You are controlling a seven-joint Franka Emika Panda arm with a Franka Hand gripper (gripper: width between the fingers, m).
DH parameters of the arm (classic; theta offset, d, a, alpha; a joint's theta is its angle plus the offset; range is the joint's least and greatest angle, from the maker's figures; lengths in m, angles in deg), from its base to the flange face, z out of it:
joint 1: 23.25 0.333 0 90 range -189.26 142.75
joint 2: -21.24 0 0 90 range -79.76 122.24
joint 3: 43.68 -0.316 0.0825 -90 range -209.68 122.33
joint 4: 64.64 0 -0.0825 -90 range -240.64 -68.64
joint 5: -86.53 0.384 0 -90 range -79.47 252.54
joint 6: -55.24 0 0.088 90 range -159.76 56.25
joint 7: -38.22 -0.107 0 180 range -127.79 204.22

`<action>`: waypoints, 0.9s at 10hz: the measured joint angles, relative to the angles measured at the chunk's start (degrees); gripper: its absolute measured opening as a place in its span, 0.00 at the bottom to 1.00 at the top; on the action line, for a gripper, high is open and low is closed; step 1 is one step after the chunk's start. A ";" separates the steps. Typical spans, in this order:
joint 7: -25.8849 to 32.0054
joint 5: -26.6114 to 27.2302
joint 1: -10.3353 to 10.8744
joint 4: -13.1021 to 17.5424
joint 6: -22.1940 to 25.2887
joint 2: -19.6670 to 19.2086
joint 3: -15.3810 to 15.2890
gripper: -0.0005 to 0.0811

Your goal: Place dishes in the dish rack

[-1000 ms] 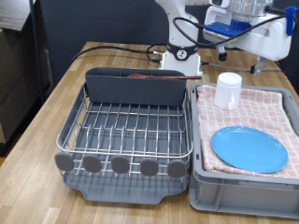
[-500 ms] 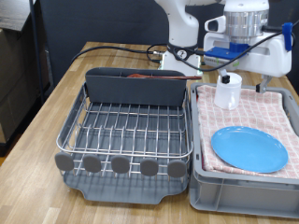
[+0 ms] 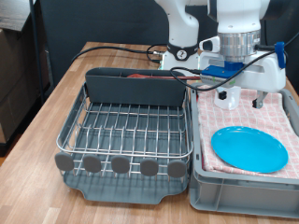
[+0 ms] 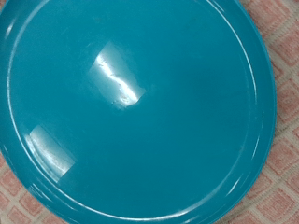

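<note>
Surface: a wooden table (image 3: 56,103) with visible grain is seen across the exterior view, carrying the rack and a grey bin.
Room: a dark cabinet is seen at the upper left of the frame; black cables (image 3: 112,51) are laid across the table behind the rack.
Dish rack (image 3: 126,131): a rectangular silver wire grid on a dark grey base is placed at centre-left; a tall grey caddy wall stands at its far end, and 5 round grey tabs line its near edge.
Spoon (image 3: 149,77): a thin red-brown strip is glimpsed just behind the caddy wall; its resting place cannot be told.
Bin (image 3: 243,187): a grey plastic box at lower right is lined with a checked pinkish cloth (image 3: 276,117).
Plate (image 3: 249,148): a round, flat, glossy sky-blue disc is laid on the cloth; the wrist view is filled by it (image 4: 140,107), with reflections on its surface.
Cup: white, partly seen under the gripper at the bin's far end.
Gripper (image 3: 237,93): the white hand is hung above the bin's far end, upper right of the frame; its fingers are parted.
</note>
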 joint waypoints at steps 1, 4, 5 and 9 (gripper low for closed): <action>-0.01 0.00 0.00 -0.04 -0.06 0.00 0.00 0.99; 1.24 1.06 0.00 -0.64 -1.27 0.00 -0.05 0.99; 2.60 2.38 0.00 -1.13 -2.20 0.00 -0.11 0.99; 7.76 7.17 0.00 -3.14 -5.40 -0.04 -0.24 0.99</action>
